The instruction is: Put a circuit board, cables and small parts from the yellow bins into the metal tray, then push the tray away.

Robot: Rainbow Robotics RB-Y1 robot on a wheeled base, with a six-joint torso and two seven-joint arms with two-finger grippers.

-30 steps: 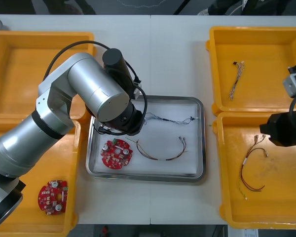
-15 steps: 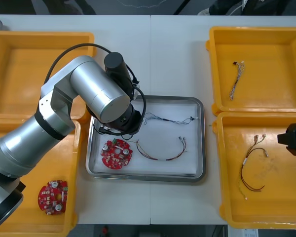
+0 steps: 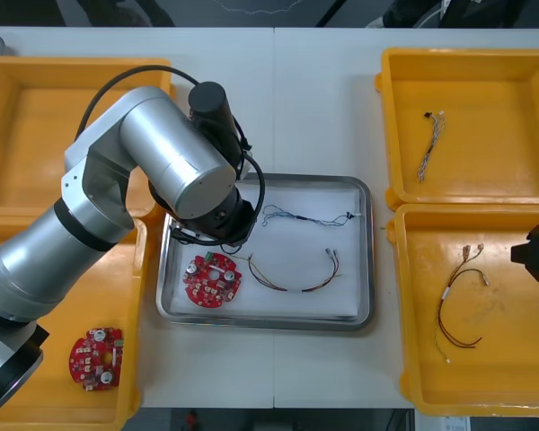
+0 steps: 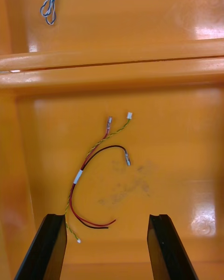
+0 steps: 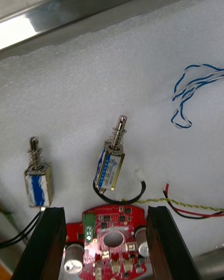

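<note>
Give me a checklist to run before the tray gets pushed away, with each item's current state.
1. Round red circuit board inside the shiny metal tray: ok.
2. Twisted blue and white cable and red and yellow cable in the tray: ok.
3. Two small metal parts on the tray's white lining: ok.
4. Left end effector open and empty: ok.
5. Left end effector clear of the tray: not ok; it hangs over the board and parts.
6. Right end effector open and empty over the near right yellow bin: ok.
</note>
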